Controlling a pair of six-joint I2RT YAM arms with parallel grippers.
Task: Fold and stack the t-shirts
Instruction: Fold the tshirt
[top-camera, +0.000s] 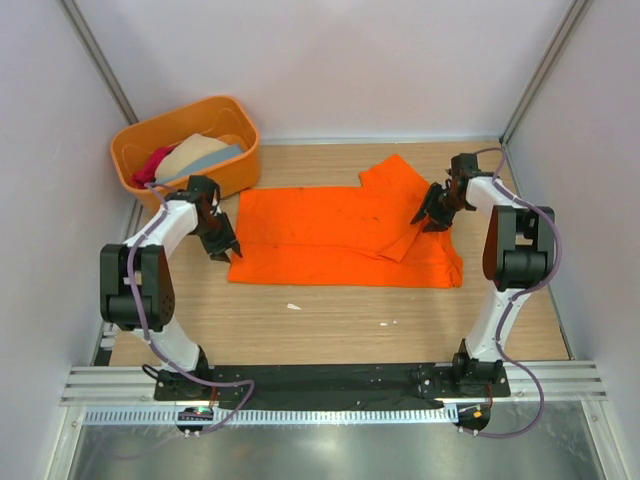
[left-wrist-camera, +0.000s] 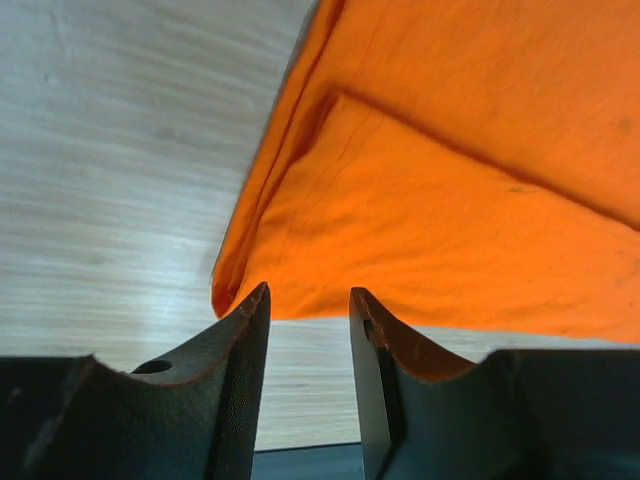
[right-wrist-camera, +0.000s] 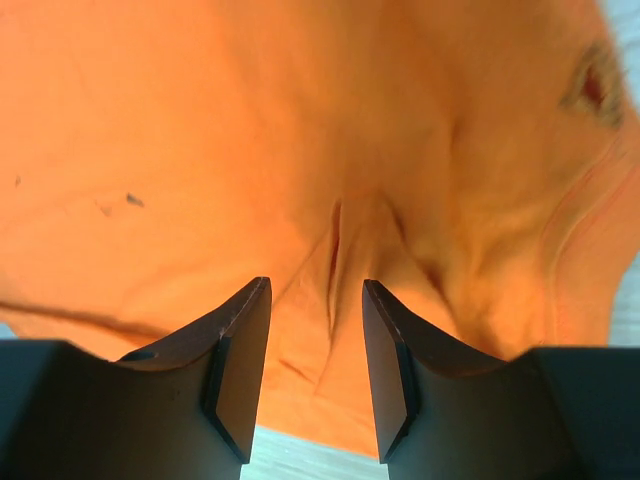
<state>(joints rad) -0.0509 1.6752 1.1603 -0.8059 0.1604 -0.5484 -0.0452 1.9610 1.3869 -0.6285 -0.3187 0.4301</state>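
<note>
Both part-open, empty: left pincer (left-wrist-camera: 308, 290) at corner of orange t-shirt (top-camera: 340, 235), right pincer (right-wrist-camera: 316, 283) over its puckered cloth. The tub (top-camera: 243, 165) hides most of the bundled shirts (top-camera: 195, 152).

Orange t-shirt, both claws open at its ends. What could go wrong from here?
1. The left claw sits just off a layered corner of the orange t-shirt; closing may catch only one layer, or none.
2. The right claw is over a wrinkled, folded-over patch; it may bunch cloth and drag the fold askew.
3. Uneven grips could pull the shirt crooked on the table.
</note>
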